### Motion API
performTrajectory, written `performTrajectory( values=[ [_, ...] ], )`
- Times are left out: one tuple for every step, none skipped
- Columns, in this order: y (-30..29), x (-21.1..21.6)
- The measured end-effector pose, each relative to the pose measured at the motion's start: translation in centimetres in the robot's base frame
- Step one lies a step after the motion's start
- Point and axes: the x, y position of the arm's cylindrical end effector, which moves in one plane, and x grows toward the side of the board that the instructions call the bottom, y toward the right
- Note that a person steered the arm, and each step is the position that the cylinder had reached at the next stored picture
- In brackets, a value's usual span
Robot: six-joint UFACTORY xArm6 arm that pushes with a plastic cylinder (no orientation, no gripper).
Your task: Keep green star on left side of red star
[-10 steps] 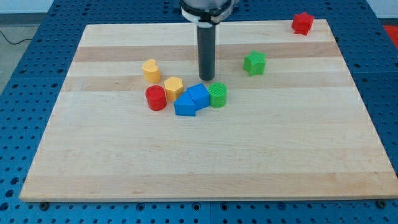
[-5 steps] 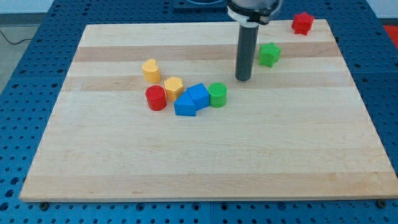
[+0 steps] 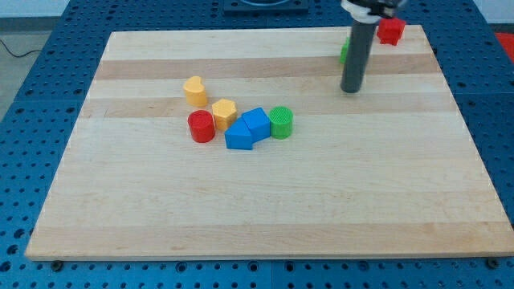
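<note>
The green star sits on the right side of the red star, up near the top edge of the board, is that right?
Not quite. In the camera view the green star, mostly hidden behind the rod, sits on the left of the red star, near the board's top edge. My tip is just below it.

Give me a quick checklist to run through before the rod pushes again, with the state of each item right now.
1. Green star block on the view's left of the red star block: ok.
2. Green star fully visible: not ok, the dark rod covers most of it.
3. Gap between the two stars: cannot tell, the rod hides it.
4. My tip on the wooden board, below the green star in the view: ok.
5. Red star on the board, near its top right corner: ok.
</note>
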Motion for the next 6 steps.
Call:
performTrajectory(
  values=[
    [1.2, -2.4],
    [1.5, -6.1],
    [3.3, -7.9],
    [3.7, -7.7],
    [0.7, -4.4],
    [-2.6, -3.7]
  ],
)
